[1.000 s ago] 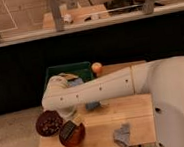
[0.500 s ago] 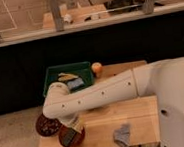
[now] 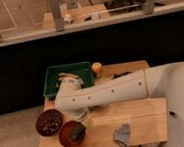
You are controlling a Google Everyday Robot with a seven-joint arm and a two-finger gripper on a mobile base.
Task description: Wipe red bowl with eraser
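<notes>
The red bowl (image 3: 67, 135) stands at the front left of the wooden table (image 3: 141, 120). A dark block, which looks like the eraser (image 3: 77, 134), sits inside the bowl on its right side. My gripper (image 3: 80, 126) reaches down from the white arm to the bowl's right rim, right at the dark block. The arm's elbow covers most of the gripper, so its hold on the block is hidden.
A dark brown bowl (image 3: 48, 123) sits just left of the red bowl. A green tray (image 3: 53, 82) with tan items is at the back left, with an orange ball (image 3: 97, 67) beside it. A grey crumpled object (image 3: 122, 134) lies at the table's front.
The arm has moved slightly to the right. The gripper has shifted a little toward the red bowl's right rim.
</notes>
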